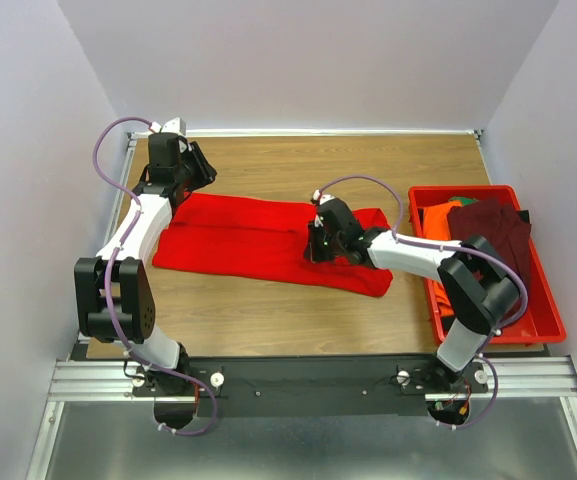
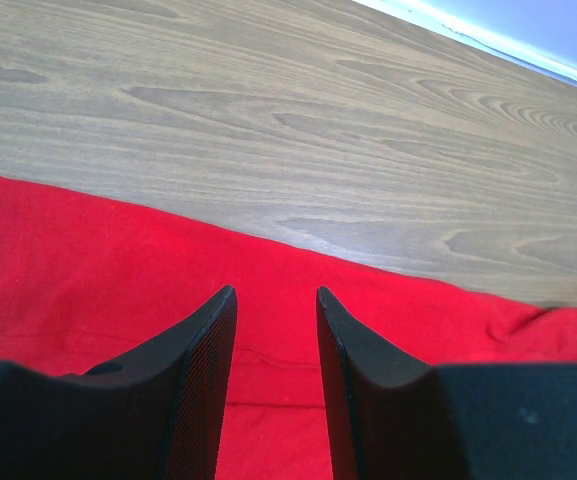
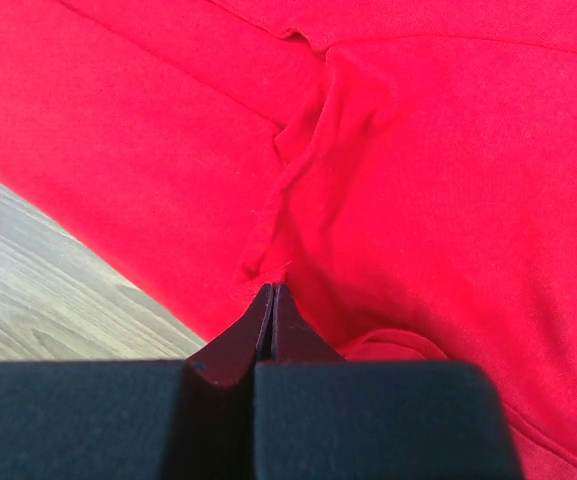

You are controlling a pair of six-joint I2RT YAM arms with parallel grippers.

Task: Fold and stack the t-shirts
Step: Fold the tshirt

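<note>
A bright red t-shirt (image 1: 248, 240) lies on the wooden table as a long band folded lengthwise. My left gripper (image 1: 200, 170) hovers over its far left end, open, with nothing between the fingers (image 2: 208, 340); the wrist view shows the red cloth (image 2: 88, 260) beneath them. My right gripper (image 1: 314, 246) sits low on the shirt's right half, shut on a pinched ridge of the red cloth (image 3: 448, 180) that runs up to its tips (image 3: 271, 288). An orange t-shirt (image 1: 438, 220) and a dark maroon t-shirt (image 1: 493, 225) lie crumpled in the bin.
A rigid red plastic bin (image 1: 543, 305) stands at the right edge of the table, beside the right arm's elbow. A bit of green cloth (image 1: 458, 199) shows at its far end. White walls close in the table on three sides.
</note>
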